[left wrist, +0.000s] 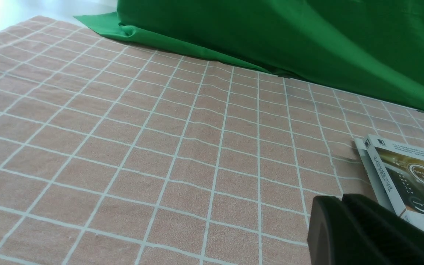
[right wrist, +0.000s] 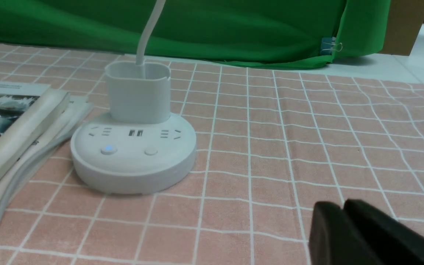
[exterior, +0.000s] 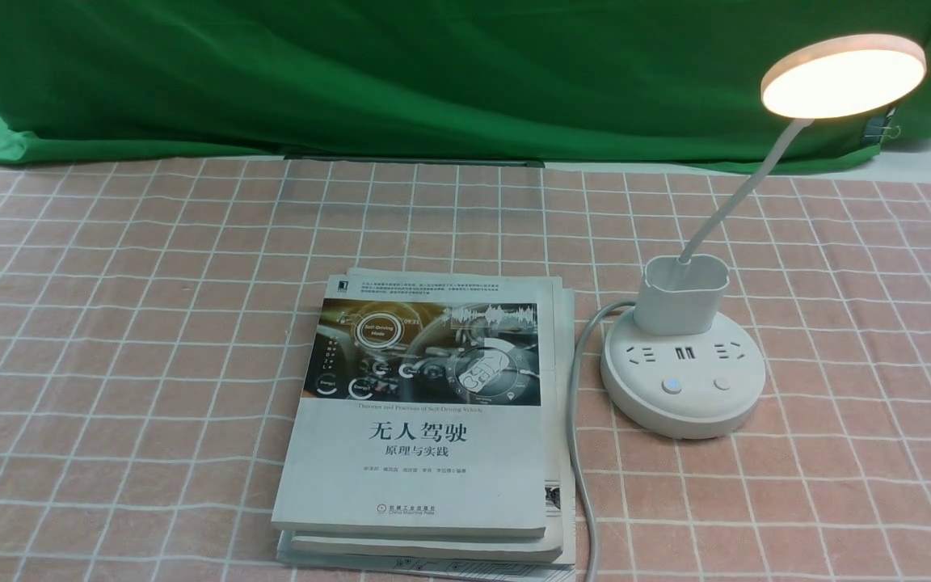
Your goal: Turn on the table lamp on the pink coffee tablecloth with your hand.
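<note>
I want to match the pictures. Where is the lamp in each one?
Front view: lamp on the right, head glowing, beside the books.
Left wrist view: not in it.
Right wrist view: lamp's round base, head cut off.
Shared landmark: pink checked cloth.

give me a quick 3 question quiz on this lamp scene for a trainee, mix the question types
1. True or false: the table lamp is lit.
2. Multiple choice: the books lie on which side of the lamp's round base, seen from the robot? A) its left B) its right C) behind it
3. Short answer: which of the two buttons on the base glows blue?

Key
1. True: the disc head glows warm.
2. A: the stack lies to the left on the pink coffee tablecloth, with the grey cord running between it and the base.
3. The left button; the other button is unlit.
</note>
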